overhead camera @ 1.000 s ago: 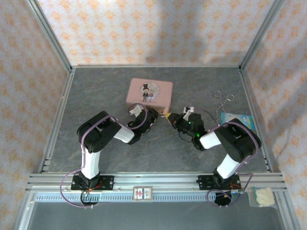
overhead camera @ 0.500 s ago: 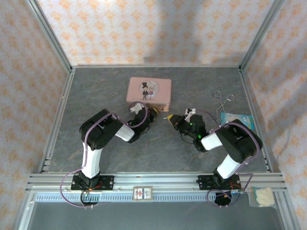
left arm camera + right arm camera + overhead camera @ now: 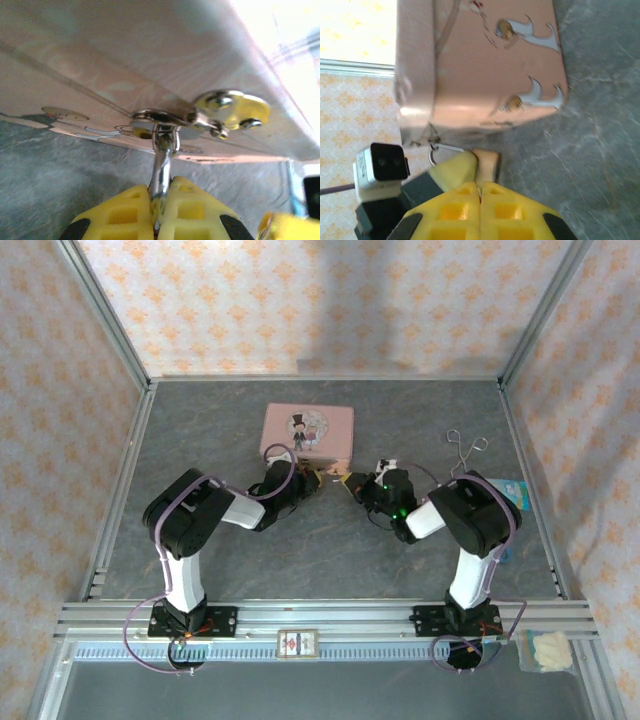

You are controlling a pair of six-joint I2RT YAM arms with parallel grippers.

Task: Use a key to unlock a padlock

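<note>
Right wrist view puts the padlock at lower centre, a small tan-brass block poking out past the tips of my right hand, whose fingers are pressed together on the key. Just left of it sits a yellow finger of my left hand. A thin silvery loop stands off beyond that finger, toward the left edge.

From the left wrist, I take the bright silvery stem to be the padlock's shackle. It rises at centre out of my left fingertips, which are clamped tight on it. That is the change: a second ago this hand was part open beside the padlock, and now it has shut. The hand has also turned under the pink tin. At the stem's far end hangs a blurred brass-yellow piece that I cannot identify.

So I judge both parts are now in hand and side by side over the grey surface, just below the tin in the top view. Whether the key already sits in the keyhole is hidden. If it does not, lining up its tip comes next.
</note>
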